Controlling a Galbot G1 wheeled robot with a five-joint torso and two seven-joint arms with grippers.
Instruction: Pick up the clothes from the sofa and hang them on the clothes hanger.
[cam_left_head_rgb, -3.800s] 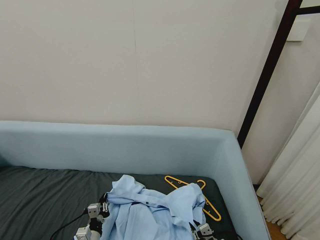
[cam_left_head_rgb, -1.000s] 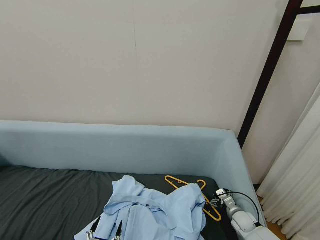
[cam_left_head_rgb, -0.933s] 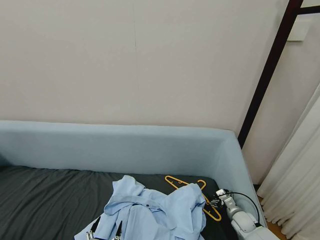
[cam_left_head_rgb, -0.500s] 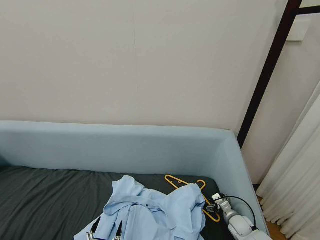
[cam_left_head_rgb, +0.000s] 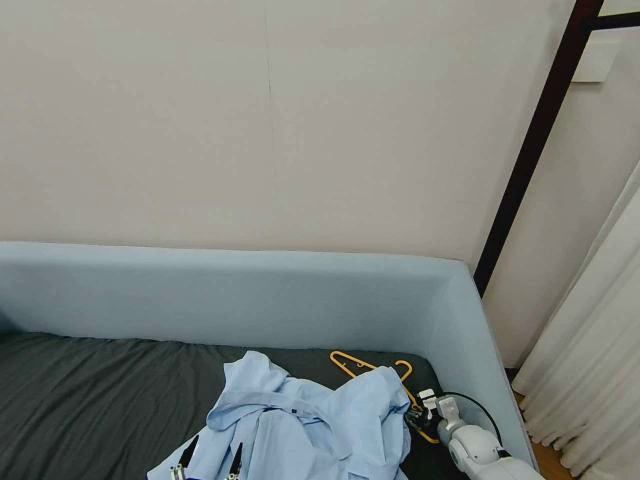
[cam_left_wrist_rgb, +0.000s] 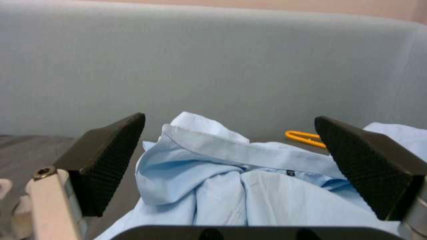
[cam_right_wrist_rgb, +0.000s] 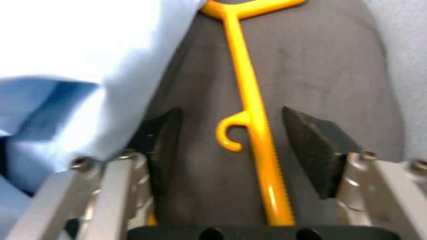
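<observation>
Lying crumpled on the dark seat of the sofa (cam_left_head_rgb: 250, 300), the light-blue shirt (cam_left_head_rgb: 305, 425) takes up the lower middle of the head view, its collar turned toward the pale-blue backrest and a small dark tag showing inside the neck, too small to read. An orange hanger (cam_right_wrist_rgb: 247, 95) lies flat on the same seat just right of the shirt, near the sofa's right arm; the middle of it runs under the shirt's edge. The left tool (cam_left_wrist_rgb: 230, 122) hangs over the near side of the shirt at the bottom edge of the head view, its two dark ribbed fingers spread wide, with the collar and a folded sleeve showing between them in the left wrist view; they grip nothing. The right tool (cam_right_wrist_rgb: 231, 119) is at the lower right of the head view, beside the sofa's right arm, and is only partly open: in the right wrist view its fingers stand one on each side of the hanger's straight bar, level with a small side hook on that bar, apart from it on both sides. Whether the fingertips touch the seat cannot be told. Behind the sofa rises a plain pale wall (cam_left_head_rgb: 250, 120), with a dark post (cam_left_head_rgb: 530, 150) slanting up the upper right and a white curtain (cam_left_head_rgb: 600, 360) at the right edge.
</observation>
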